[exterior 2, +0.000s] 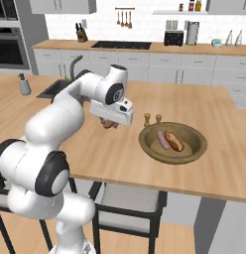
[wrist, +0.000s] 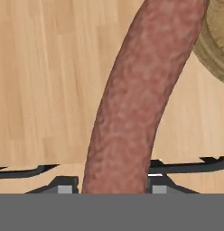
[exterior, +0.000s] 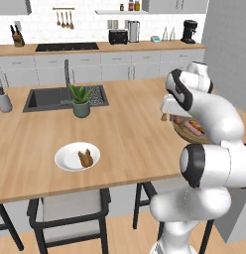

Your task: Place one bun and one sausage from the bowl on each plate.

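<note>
My gripper (exterior 2: 111,122) hangs above the wooden counter, left of the wooden bowl (exterior 2: 194,150), shut on the reddish-brown sausage (exterior 2: 109,124). In the hand view this sausage (wrist: 141,99) runs up from between the fingertips (wrist: 64,188), with the bowl's rim (wrist: 217,49) at the upper right. The bowl holds a pale pink sausage (exterior 2: 162,140) and a golden-brown bun (exterior 2: 174,141). In the left base view my arm covers part of the bowl (exterior: 184,133). A white plate (exterior: 65,158) near the counter's front edge carries the other bun (exterior: 85,158). The teal plate is out of view.
Two small wooden shakers (exterior 2: 152,119) stand just behind the bowl's left rim. A potted plant (exterior: 81,101) sits in front of the dark sink (exterior: 45,97), and a soap dispenser (exterior: 3,99) stands at the far left. A chair (exterior: 70,211) is tucked under the counter's front edge.
</note>
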